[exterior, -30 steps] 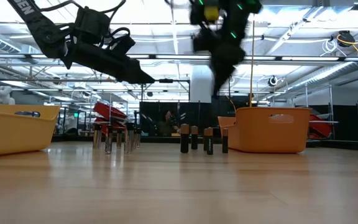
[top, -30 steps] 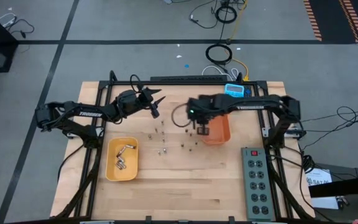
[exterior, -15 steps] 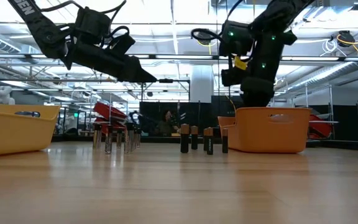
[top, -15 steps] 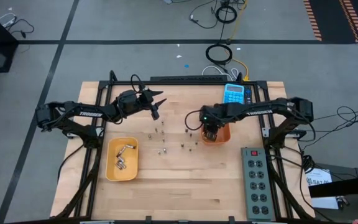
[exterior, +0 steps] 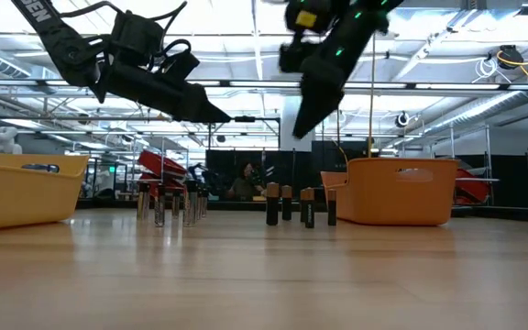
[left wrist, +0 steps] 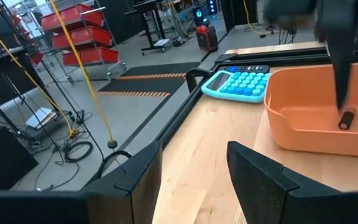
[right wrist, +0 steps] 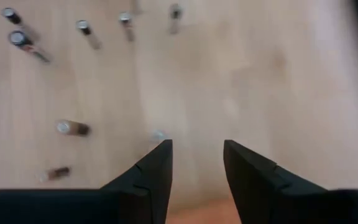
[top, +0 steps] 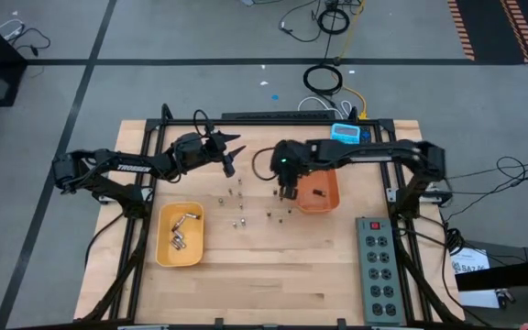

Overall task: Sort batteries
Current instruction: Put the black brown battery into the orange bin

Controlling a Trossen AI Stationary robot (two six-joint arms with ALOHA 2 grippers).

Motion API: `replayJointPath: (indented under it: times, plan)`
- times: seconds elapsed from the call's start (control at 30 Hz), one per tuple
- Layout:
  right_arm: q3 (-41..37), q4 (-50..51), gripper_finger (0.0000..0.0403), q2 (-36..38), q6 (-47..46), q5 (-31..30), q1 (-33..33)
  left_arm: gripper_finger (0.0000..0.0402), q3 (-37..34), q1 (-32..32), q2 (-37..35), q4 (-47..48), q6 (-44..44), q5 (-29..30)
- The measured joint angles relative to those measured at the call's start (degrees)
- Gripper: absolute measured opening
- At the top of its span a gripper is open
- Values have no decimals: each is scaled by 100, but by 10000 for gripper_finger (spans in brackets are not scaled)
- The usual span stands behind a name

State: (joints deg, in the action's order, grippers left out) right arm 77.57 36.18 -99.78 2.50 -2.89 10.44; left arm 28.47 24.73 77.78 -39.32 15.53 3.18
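Batteries [top: 239, 207] stand loose at centre frame on the counter [top: 273, 275]. Right gripper [top: 285, 193] hangs open and empty above them, beside the orange bin [top: 324, 188]. Left gripper [top: 230, 154], upper left of centre, is open and empty too.

A light wooden table [top: 273, 275] carries upright batteries [top: 236, 194] scattered between and below the two raised hands. An orange bin [top: 324, 188] sits just beside the right hand [top: 286, 192], a yellow bin [top: 181, 234] holding more batteries lies well below the left hand [top: 230, 160], and a blue calculator [top: 345, 134] and grey power strip [top: 379, 266] rest out past the right hand.
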Motion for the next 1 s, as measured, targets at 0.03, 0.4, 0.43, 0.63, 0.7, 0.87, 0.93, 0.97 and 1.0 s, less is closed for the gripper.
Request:
replayJointPath:
  times: [0.03, 0.4, 0.43, 0.63, 0.7, 0.87, 0.93, 0.97, 1.0]
  plan:
    - [90, 6, 136, -182, 54, 124, -2, 192, 0, 0, 0, 10, 0, 0]
    - [1840, 1875, 190, -1813, 880, 263, -87, 192, 0, 4, 26, 134, 138, 0]
    - [1949, 1990, 203, -1939, 923, 279, -109, 192, 0, 4, 26, 134, 138, 0]
    - [2196, 2027, 266, -2289, 993, 296, -116, 192, 0, 7, 26, 154, 138, 0]
    - [2196, 1957, 272, -2317, 899, 282, -109, 192, 0, 4, 26, 195, 138, 0]
    - [2078, 1734, 263, -2286, 563, 309, -120, 192, 0, 6, 26, 233, 138, 0]
    - [1948, 1658, 256, -2298, 522, 322, -118, 192, 0, 7, 26, 229, 140, 0]
    - [1901, 1625, 253, -2298, 503, 322, -118, 192, 0, 7, 26, 229, 140, 0]
    - [1855, 1551, 251, -2298, 458, 322, -118, 192, 0, 6, 26, 231, 140, 1]
